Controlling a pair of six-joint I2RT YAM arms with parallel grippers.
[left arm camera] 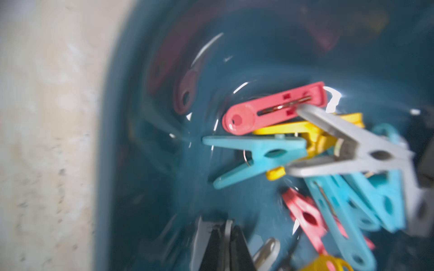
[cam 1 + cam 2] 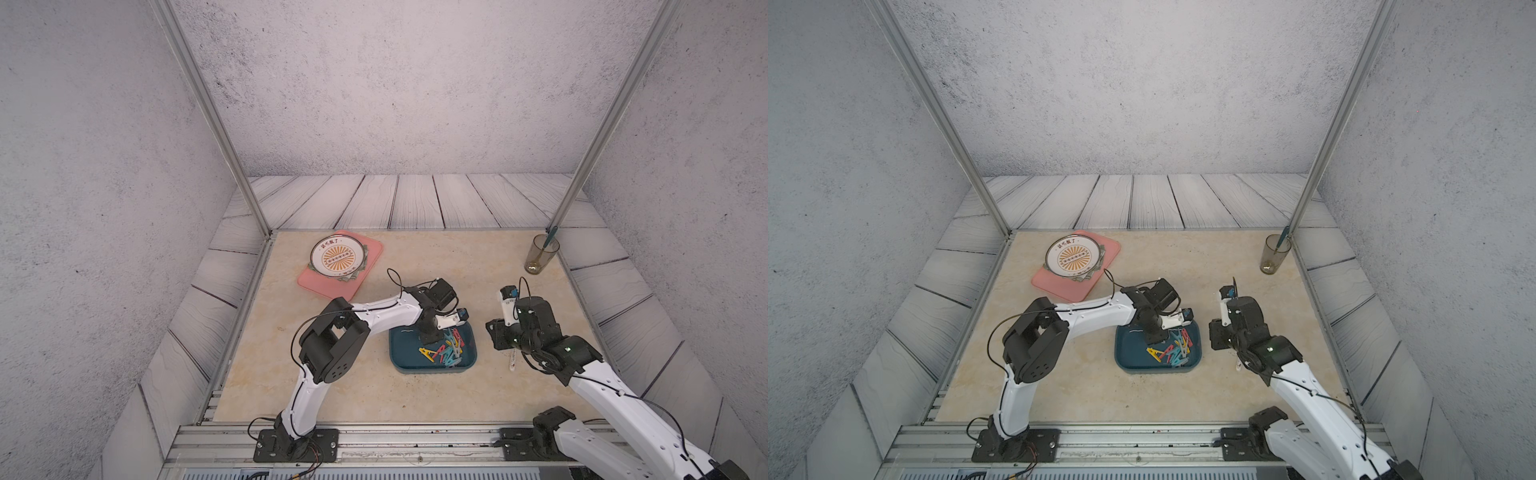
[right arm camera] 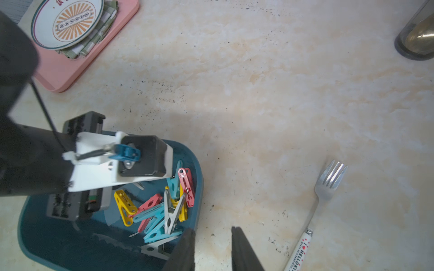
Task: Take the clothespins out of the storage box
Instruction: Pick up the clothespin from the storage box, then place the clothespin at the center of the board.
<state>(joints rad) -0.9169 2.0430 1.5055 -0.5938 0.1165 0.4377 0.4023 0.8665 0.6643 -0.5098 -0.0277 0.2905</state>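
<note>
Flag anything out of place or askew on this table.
A fork lies loose on the tabletop beside the storage box. A checked cloth sticks out crookedly from under the plate on the pink tray. No clothespins lie outside the box.

Grey speckled walls (image 2: 395, 83), beige marble tabletop (image 2: 374, 395) (plank-patterned surround (image 2: 415, 199)), aluminium posts (image 2: 215, 124).

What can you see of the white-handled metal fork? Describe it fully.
The white-handled metal fork has four silver tines, a slim steel neck and a white handle printed with red dots and dark lettering. It lies flat on the beige marble-look tabletop, right of the dark teal plastic storage box, apart from it, touching only the table.
</note>
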